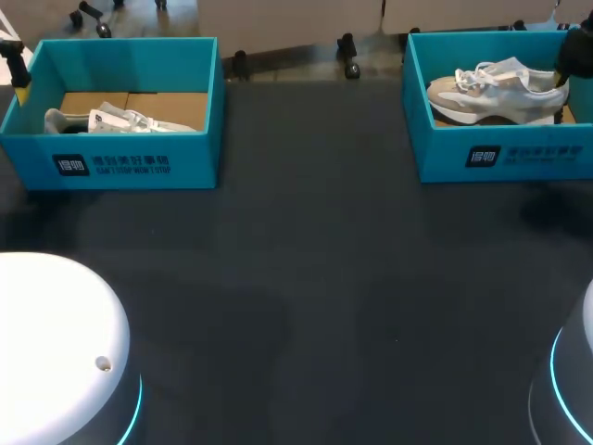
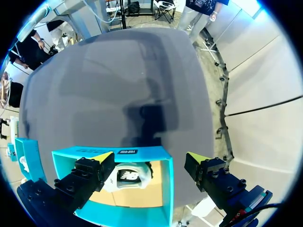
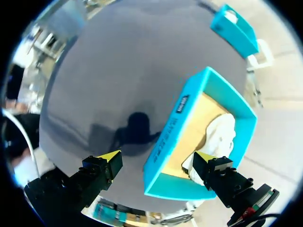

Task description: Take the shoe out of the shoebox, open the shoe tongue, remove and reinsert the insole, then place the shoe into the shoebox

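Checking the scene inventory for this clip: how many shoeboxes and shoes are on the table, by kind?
Shoeboxes: 2, the left shoebox and the right shoebox, both teal.
Shoes: 2, the left shoe and the right shoe, one lying in each box.
Total: 4.

I saw left shoebox [image 1: 111, 162] at table's [image 1: 306, 278] far left corner, left shoe [image 1: 116, 120] lying in it. Right shoebox [image 1: 505, 153] sat at far right corner, right shoe [image 1: 496, 88] in it. Boxes stood well apart.
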Controlling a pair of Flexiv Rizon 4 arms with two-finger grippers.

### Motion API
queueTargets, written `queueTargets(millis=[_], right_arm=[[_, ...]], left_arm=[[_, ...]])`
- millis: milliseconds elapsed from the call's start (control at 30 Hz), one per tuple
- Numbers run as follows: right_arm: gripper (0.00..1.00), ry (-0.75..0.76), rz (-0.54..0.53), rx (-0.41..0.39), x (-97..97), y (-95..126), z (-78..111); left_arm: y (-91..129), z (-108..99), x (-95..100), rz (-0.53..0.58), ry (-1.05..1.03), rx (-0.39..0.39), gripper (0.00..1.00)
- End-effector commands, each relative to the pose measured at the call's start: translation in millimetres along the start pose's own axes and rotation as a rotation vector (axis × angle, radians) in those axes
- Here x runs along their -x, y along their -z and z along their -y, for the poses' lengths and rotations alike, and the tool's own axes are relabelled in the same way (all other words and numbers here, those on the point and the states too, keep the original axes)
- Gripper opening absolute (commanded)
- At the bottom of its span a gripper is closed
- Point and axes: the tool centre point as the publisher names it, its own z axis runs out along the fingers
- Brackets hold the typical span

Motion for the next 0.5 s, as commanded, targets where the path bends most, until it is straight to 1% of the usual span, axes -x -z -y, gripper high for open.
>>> queueTargets(millis=[33,400,467,500], right_arm=[[1.00,-0.374,0.131,0.029,2.2,0.6,0.5],[1.00,-0.374,0.131,0.029,2.2,0.6,0.5],[1.00,-0.479,0.100,-0.037,10.8,-2.1,2.6],[1.00,-0.556,0.065,-0.069,16.7,-2.6,5.2]], left_arm=[[1.0,-0.1,-0.3,-0.001,0.000,-0.001,1.00],[1.0,-0.1,-0.3,-0.001,0.000,-0.001,1.00],[1.0,-0.1,-0.3,-0.001,0.000,-0.001,1.00],[1.0,-0.1,-0.3,-0.001,0.000,-0.001,1.00]])
